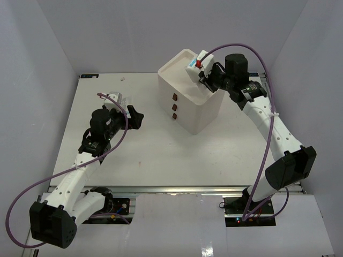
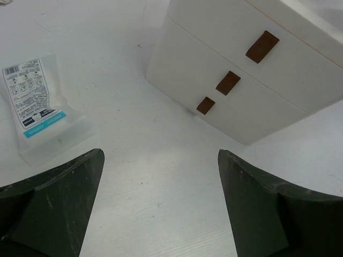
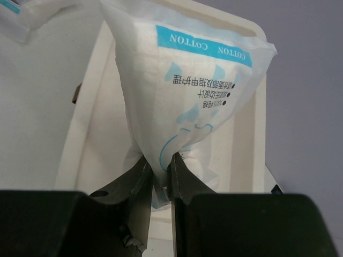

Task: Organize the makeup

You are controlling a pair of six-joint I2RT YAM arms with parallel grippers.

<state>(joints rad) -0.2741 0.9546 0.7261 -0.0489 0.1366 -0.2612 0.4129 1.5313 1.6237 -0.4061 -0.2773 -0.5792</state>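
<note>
The soft clear plastic sachet with blue COTTON print (image 3: 187, 80) is pinched by one corner between the nearly closed right jaws, fanning out beyond their tips over the cream drawer box with dark red knobs (image 3: 257, 107); light, limp and probably slick, it would sit surer held nearer its middle. A like sachet (image 2: 37, 101) lies on the white bench (image 2: 134, 176) ahead-left of the wide, empty left jaws; the held one hides part of the box's tray floor.

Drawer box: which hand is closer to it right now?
Right. The right hand is over the top of the box, pinching a sachet. The left hand is open, off to the box's left, clearly apart from it.
</note>
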